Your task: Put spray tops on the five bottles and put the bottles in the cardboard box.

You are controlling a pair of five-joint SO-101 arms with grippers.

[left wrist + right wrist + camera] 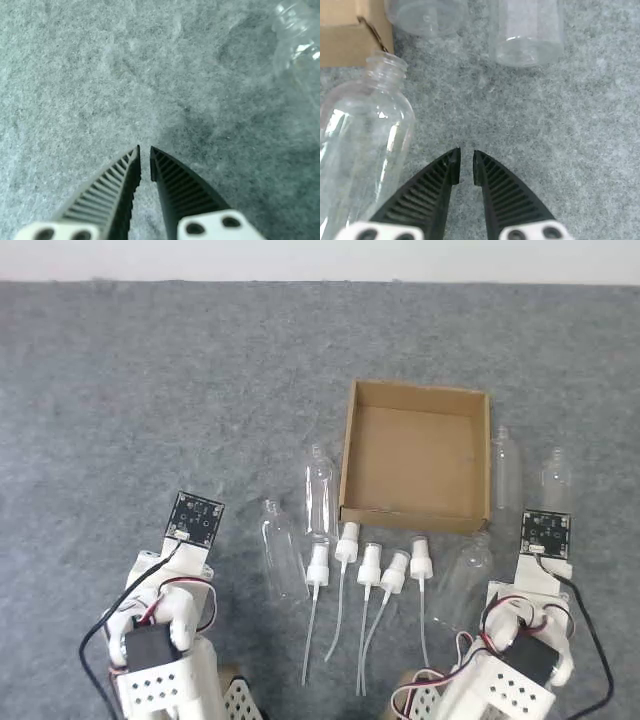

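The left gripper [145, 150], its black ribbed jaws narrowed to a slit and empty, hangs over the grey felt table cover [100, 75]; a clear plastic bottle [295, 35] is cut off at the frame corner, showing little beyond its neck. The right gripper [466, 152], equally narrow and empty, sits just beside an uncapped bottle [365, 125] whose mouth lies near the brown cardboard box [345, 30], with two cropped bottle bases [526, 35] beyond. From above, five white spray tops [370, 565] lie before the box, flanked by faint, hard-to-trace bottles.

Grey felt-like mat [150, 390] covers table; pale wall [320, 258] behind
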